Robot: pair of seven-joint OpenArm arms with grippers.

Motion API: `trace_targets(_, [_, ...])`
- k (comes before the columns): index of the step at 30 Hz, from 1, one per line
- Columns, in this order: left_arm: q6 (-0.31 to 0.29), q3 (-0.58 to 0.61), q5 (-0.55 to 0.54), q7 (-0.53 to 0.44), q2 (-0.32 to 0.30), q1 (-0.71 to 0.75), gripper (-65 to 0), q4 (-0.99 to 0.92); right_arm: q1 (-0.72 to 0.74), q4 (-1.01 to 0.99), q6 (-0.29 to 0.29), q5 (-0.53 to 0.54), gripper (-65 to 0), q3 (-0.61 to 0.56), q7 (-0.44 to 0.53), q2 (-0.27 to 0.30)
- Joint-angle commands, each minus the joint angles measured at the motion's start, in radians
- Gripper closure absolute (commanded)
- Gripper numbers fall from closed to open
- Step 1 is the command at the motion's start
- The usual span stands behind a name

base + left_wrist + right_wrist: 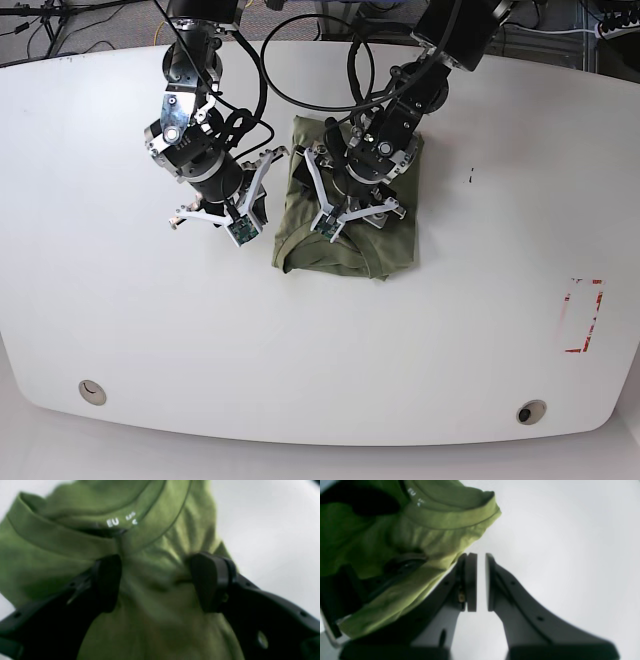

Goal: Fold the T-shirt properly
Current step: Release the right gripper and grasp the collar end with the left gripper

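The olive-green T-shirt (350, 235) lies as a compact, wrinkled bundle at the middle of the white table (480, 350). My left gripper (158, 582) hangs directly over it, open. Its black fingers (107, 582) stand wide apart on either side of a rumpled ridge of cloth just below the ribbed collar (62, 540). Whether they touch the cloth I cannot tell. My right gripper (481, 580) is shut with only a thin slit between the pads and nothing in it. It hovers over bare table just beside the T-shirt's (382, 542) edge.
The right arm (205, 170) stands just left of the bundle in the base view. The left arm (400, 110) reaches in from the back. A red marked rectangle (583, 315) sits at the right. Cables (300, 40) trail along the back edge. Two round holes (91, 391) mark the front.
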Motion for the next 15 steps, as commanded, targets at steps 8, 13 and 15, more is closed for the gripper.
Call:
trace_targets(8, [0.079, -0.004, 0.003, -0.114, -0.051, -0.012, -44.7, -0.096, 0.015, 0.018, -0.001, 0.008, -5.1, -0.001, 0.018, -0.001])
trace_targets(13, [0.083, -0.004, 0.003, -0.151, -0.086, -0.005, -44.7, -0.129, 0.015, 0.017, -0.001, 0.008, -5.1, -0.001, 0.018, -0.001])
trace_targets(15, [0.083, -0.004, 0.002, -0.159, -0.106, -0.004, -44.7, -0.129, 0.015, 0.017, -0.001, 0.008, -5.1, -0.001, 0.018, -0.001])
